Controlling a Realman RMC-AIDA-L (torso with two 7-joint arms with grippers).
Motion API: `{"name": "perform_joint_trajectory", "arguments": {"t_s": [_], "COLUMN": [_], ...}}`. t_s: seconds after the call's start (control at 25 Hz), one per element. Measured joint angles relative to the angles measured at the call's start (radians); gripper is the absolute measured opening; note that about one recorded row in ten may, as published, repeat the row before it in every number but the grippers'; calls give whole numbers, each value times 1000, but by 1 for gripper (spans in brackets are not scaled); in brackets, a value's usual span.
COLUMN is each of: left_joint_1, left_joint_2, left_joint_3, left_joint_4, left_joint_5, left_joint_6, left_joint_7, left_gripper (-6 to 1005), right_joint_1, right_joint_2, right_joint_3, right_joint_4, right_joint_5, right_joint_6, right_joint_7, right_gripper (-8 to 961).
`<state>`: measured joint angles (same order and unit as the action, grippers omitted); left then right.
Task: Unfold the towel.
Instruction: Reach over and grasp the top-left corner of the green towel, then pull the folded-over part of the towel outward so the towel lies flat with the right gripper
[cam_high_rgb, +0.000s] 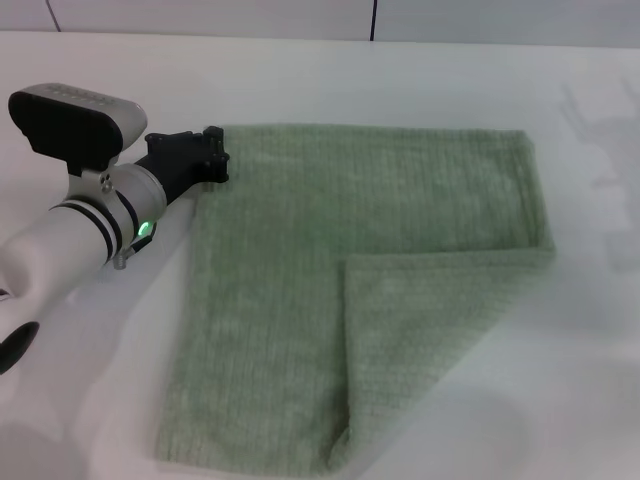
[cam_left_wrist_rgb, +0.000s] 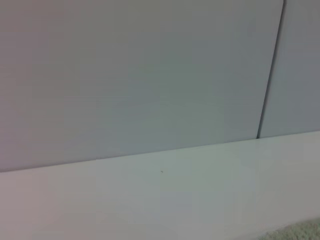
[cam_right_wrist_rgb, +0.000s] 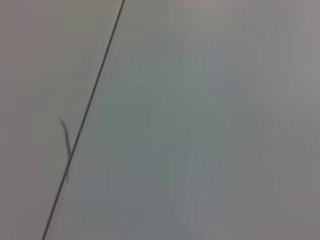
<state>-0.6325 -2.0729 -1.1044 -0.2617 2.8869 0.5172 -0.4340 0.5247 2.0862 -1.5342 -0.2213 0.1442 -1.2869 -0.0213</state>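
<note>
You have the green towel (cam_high_rgb: 300, 280) lying flat on the white table (cam_high_rgb: 90, 80), in the middle of the scene and reaching down to the near edge of what you can see. It is soft and fuzzy with thin rows running across it. One part of the towel is folded over on top of the rest: the near right corner makes a second layer, and its edge runs across the towel to the right side and down toward the near edge. The far right corner looks a little bumpy where the fold begins.

Your left gripper (cam_high_rgb: 214, 156) is at the far left corner of the towel. Its black tip sits right at the towel's edge, and it looks like it touches the cloth there. You cannot tell if its fingers are apart or together, because they are too dark and too close to the cloth. The white arm behind it comes in from the left side.

In the left wrist view you see only a tiny bit of towel (cam_left_wrist_rgb: 300, 232) in one corner, with the table and a grey wall (cam_left_wrist_rgb: 140, 75) behind it.

Your right gripper does not show anywhere
</note>
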Motion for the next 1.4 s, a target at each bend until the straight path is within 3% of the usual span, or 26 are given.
{"name": "perform_joint_trajectory", "arguments": {"t_s": [1.24,1.4], "left_joint_1": [-35,-35], "left_joint_2": [-6,-6], "left_joint_3": [29,29], "left_joint_4": [-1,-1], "left_joint_5": [0,0], "left_joint_6": [-71,-71], "left_joint_7": [1,1], "left_gripper": [25,27], "right_joint_1": [1,19], "right_joint_2": [2,2], "right_joint_3": [-7,-8], "right_joint_4": [-4,-11], "right_joint_5": [-3,-3], "right_joint_6": [0,41], "right_joint_7": [5,134], "right_gripper": [730,727]}}
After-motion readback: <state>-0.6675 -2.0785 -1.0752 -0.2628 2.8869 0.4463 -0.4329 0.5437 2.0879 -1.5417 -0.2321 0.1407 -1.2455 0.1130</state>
